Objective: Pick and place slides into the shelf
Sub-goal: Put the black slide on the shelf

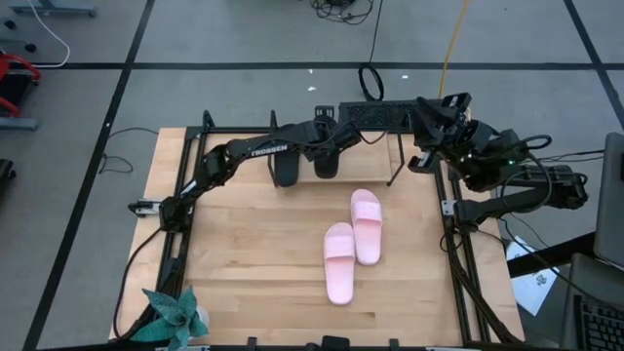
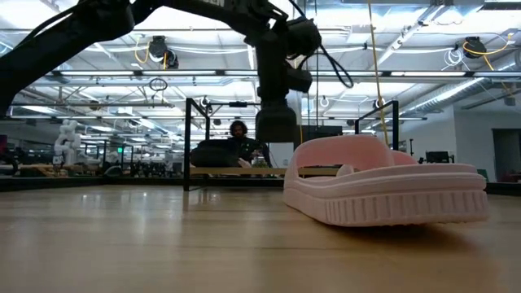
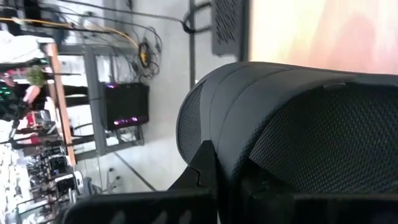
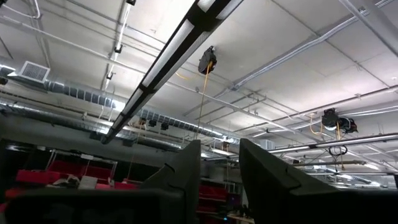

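My left gripper (image 1: 326, 139) reaches over the light-wood shelf (image 1: 390, 166) at the table's far edge and is shut on a black slide (image 1: 326, 162). In the low view the same gripper (image 2: 277, 122) hangs above the shelf board (image 2: 244, 172). The second black slide (image 1: 286, 170) lies on the shelf just left of it. Two pink slides (image 1: 367, 224) (image 1: 339, 261) lie sole-down side by side at mid-table. The nearer one fills the low view as a pink slide (image 2: 383, 191). My right gripper (image 4: 219, 180) is open at the far right corner, pointing up at the ceiling. My left gripper holds the black slide by its wide strap (image 3: 249, 93). One dark finger (image 3: 205, 168) lies against the strap's edge, and the other finger is hidden behind the slide. The fingers come from above and from the table's left. Whether the sole rests on the shelf I cannot tell.
A potted plant (image 1: 175, 317) stands at the near left corner. Thin black shelf uprights (image 2: 187, 142) (image 2: 396, 130) rise at the far edge. A black mesh object (image 1: 370, 115) sits beyond the shelf. A person (image 2: 237, 134) is behind the table. Bare wood (image 1: 253, 253) lies left of the pink slides.
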Tool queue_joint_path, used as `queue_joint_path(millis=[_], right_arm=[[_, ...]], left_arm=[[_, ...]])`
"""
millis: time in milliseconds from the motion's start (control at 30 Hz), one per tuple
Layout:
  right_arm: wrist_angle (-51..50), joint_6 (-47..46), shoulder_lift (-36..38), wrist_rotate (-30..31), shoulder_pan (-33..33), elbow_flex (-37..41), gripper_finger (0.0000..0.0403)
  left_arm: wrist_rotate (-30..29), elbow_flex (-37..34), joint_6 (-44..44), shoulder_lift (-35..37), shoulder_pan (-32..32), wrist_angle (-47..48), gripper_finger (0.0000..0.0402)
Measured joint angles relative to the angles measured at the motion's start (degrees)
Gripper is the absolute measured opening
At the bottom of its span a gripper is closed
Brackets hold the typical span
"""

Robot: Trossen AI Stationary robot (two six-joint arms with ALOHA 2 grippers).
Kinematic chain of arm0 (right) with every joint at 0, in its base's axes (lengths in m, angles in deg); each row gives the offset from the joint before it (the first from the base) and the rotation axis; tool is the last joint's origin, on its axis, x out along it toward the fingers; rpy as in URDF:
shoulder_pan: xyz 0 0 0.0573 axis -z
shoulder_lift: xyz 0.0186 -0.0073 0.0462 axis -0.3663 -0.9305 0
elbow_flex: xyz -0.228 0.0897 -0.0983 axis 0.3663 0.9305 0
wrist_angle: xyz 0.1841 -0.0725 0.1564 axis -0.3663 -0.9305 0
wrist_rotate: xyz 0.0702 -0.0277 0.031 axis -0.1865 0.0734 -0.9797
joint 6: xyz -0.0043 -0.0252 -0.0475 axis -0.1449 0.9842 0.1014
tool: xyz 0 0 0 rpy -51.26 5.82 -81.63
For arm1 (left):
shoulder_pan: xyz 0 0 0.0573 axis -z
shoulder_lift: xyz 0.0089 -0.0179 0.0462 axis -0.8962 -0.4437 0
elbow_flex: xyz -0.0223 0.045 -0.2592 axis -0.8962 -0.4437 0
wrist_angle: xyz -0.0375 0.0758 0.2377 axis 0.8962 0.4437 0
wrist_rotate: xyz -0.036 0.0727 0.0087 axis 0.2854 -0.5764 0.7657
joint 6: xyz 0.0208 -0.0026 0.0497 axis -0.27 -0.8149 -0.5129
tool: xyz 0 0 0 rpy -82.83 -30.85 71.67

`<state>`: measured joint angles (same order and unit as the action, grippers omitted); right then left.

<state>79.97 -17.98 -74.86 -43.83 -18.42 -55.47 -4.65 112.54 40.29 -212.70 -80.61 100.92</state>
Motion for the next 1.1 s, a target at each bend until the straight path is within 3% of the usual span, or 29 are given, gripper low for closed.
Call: queue_joint_path(millis=[433, 1100], right_arm=[[-0.6, 2.1, 0.1, 2.3, 0.0, 0.0, 0.0098], [-0.7, 1.5, 1.1, 2.4, 0.0, 0.0, 0.0098]], left_arm=[[0.8, -3.1, 0.6, 0.7, 0.4, -3.7, 0.0], [2.8, -3.2, 4.7, 4.4, 0.4, 3.9, 0.0]])
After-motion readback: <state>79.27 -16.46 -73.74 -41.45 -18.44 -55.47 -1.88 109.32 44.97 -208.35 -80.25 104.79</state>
